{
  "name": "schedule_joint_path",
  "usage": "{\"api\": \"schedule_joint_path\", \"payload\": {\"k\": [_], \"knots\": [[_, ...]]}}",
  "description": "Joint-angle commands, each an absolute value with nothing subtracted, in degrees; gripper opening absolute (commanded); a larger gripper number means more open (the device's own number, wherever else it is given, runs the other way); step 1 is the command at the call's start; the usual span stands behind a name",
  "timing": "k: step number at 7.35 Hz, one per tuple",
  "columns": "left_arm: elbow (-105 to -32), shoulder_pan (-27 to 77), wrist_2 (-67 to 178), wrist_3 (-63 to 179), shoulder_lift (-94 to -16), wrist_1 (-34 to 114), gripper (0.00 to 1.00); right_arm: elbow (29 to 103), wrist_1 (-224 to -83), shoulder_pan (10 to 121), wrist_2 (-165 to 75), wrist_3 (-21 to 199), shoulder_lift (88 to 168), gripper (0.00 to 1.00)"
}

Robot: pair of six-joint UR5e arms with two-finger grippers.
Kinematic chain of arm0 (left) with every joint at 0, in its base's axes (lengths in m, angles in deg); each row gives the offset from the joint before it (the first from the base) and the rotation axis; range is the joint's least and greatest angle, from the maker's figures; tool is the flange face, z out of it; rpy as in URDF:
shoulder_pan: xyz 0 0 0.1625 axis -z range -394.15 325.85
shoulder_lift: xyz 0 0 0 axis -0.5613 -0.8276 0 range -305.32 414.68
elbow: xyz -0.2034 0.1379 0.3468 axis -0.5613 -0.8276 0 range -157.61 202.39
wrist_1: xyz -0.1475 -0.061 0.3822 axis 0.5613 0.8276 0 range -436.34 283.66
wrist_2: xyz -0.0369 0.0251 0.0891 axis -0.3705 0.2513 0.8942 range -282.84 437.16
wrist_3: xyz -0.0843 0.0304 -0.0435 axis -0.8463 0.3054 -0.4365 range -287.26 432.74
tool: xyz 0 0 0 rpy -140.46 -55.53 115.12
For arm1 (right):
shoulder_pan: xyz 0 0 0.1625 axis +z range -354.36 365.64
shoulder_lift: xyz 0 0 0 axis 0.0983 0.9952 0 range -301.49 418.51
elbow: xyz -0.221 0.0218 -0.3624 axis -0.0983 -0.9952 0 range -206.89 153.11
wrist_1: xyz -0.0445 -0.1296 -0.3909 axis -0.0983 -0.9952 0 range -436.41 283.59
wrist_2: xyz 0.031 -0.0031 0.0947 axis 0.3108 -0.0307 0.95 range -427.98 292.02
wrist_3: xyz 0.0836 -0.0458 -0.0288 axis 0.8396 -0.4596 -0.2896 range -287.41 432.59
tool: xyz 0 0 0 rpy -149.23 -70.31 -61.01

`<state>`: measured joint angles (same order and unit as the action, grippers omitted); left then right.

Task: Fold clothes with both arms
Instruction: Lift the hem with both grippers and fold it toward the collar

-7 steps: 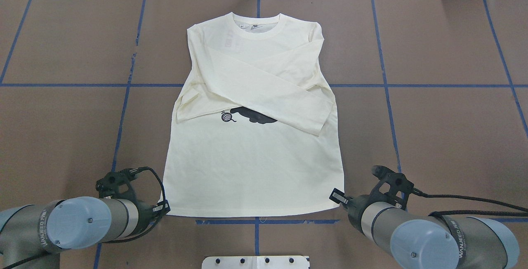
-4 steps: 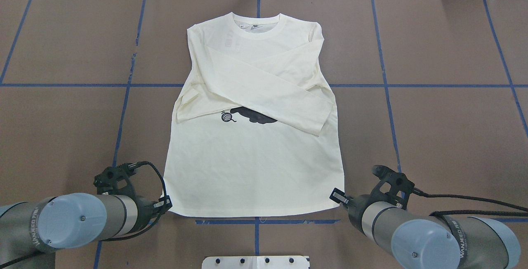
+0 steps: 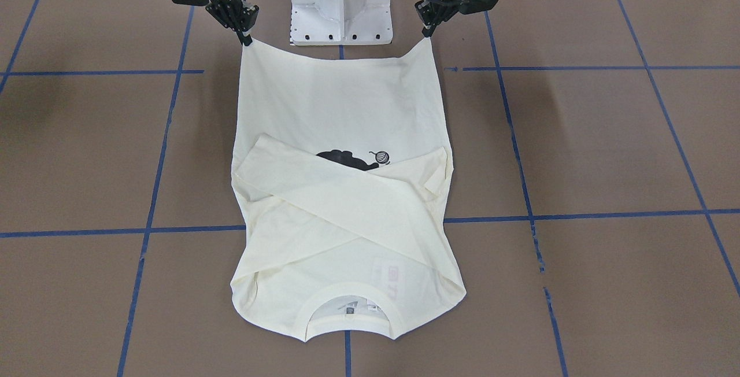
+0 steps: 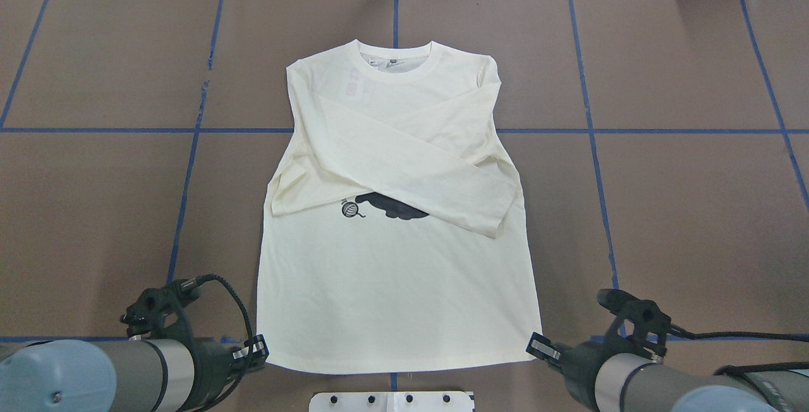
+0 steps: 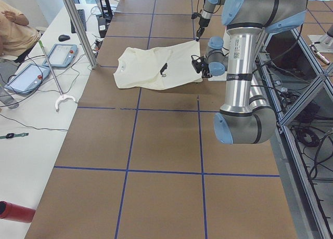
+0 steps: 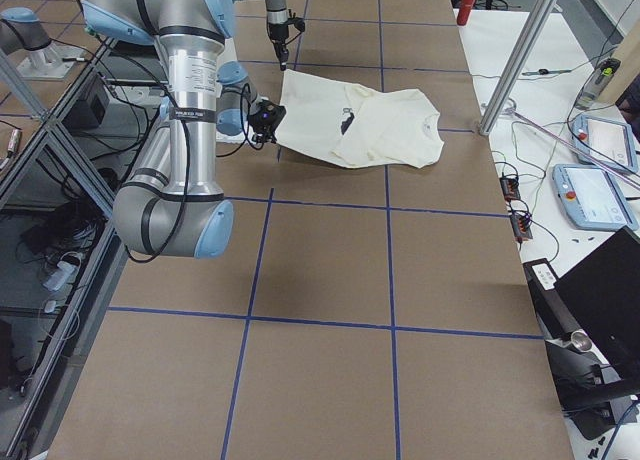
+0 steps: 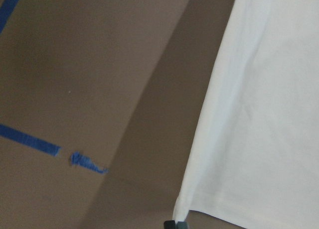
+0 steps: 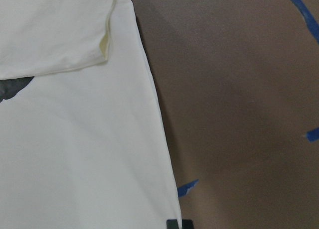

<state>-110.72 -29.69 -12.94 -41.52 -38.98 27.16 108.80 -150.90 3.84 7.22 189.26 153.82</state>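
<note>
The left gripper point(image 4: 258, 350) pinches one hem corner of the T-shirt point(image 4: 398, 285); the right gripper point(image 4: 541, 347) pinches the other. The hem edge runs between them, just beside the white pedestal point(image 4: 392, 400). Sleeves lie crossed, collar farthest; brown table point(image 4: 682, 210) spreads wide on both sides.

Sleeves point(image 4: 411, 165) atop T-shirt point(image 4: 398, 298), on table point(image 4: 682, 210)

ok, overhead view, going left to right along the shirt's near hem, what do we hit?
In order: left arm's small black gripper pinching one hem corner → cream-white long-sleeved T-shirt → right arm's small black gripper pinching the other corner.
</note>
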Motion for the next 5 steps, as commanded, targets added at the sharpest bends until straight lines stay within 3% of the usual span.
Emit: {"api": "schedule_joint_path", "payload": {"k": [1,2,5], "knots": [[-120.67,-31.35,-12.14,-44.6,-39.63,21.33,0.0,117.07,-150.85,5.07,7.34,190.81,158.53,0.0],[-118.52,-26.29,-12.23,-39.11,-42.07,21.31,0.0,116.03,-150.85,10.24,9.69,189.59,155.91,0.0],[-93.8,-6.51,-16.44,-20.65,-60.23,22.71,0.0,92.29,-151.03,35.54,27.96,179.24,133.45,0.0]]}}
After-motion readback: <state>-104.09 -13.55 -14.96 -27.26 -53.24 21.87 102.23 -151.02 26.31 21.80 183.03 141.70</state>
